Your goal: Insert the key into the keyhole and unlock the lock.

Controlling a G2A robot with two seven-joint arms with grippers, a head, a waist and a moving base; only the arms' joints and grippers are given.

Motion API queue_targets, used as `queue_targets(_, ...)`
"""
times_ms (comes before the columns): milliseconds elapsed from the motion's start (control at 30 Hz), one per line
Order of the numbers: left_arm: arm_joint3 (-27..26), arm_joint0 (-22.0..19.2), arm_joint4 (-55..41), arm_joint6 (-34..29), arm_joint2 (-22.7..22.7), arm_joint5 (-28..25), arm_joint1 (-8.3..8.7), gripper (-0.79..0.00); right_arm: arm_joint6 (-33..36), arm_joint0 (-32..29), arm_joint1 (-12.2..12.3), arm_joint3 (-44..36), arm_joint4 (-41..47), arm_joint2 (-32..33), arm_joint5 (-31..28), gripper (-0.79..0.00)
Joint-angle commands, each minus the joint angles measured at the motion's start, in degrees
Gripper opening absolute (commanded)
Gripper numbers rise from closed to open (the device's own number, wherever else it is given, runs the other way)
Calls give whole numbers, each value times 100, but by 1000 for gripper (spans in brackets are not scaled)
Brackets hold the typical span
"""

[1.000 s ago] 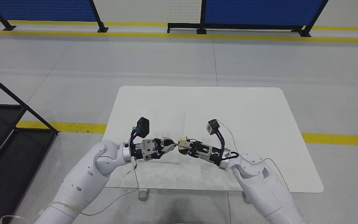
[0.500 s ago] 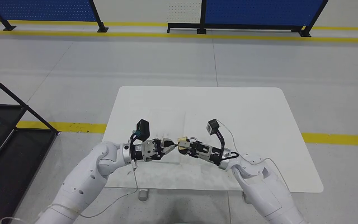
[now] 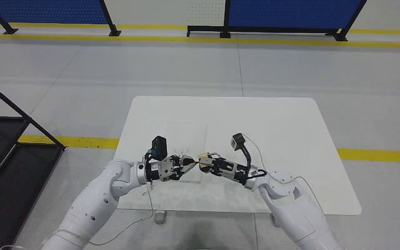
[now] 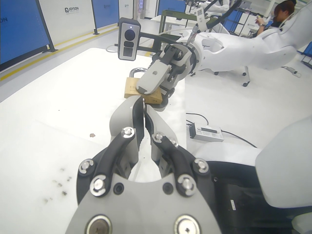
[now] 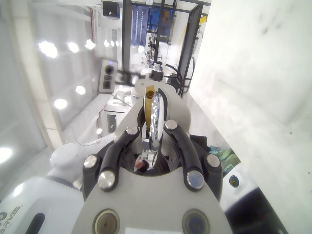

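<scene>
The left gripper [image 3: 189, 164], with the key [image 4: 144, 104] pinched in it, is rolled slightly at the lock [image 3: 203, 157]; its wrist camera [image 3: 158, 147] is swung toward the robot.

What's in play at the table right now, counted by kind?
padlock: 1
key: 1
grippers: 2, the left gripper with jaws shut on the key, the right gripper with jaws shut on the padlock
table: 1
Total: 5
</scene>
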Motion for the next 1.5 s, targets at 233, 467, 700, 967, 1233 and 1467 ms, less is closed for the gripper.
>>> queue_targets(233,-23,38,431,351,-17,62,-21,-785,0,0,0,0,0,0,0,-785)
queue_targets(467,-5,49,596,543,-27,76,-34,-785,0,0,0,0,0,0,0,-785)
queue_targets(700,25,49,623,547,-24,80,-42,-480,0,0,0,0,0,0,0,-785)
queue_targets(967,113,86,549,596,-272,105,-11,0,0,0,0,0,0,0,0,-785)
queue_targets(1233,195,285,513,731,-782,93,68,0,0,0,0,0,0,0,0,-785)
queue_targets(1467,198,450,504,863,-1218,225,118,0,0,0,0,0,0,0,0,-785)
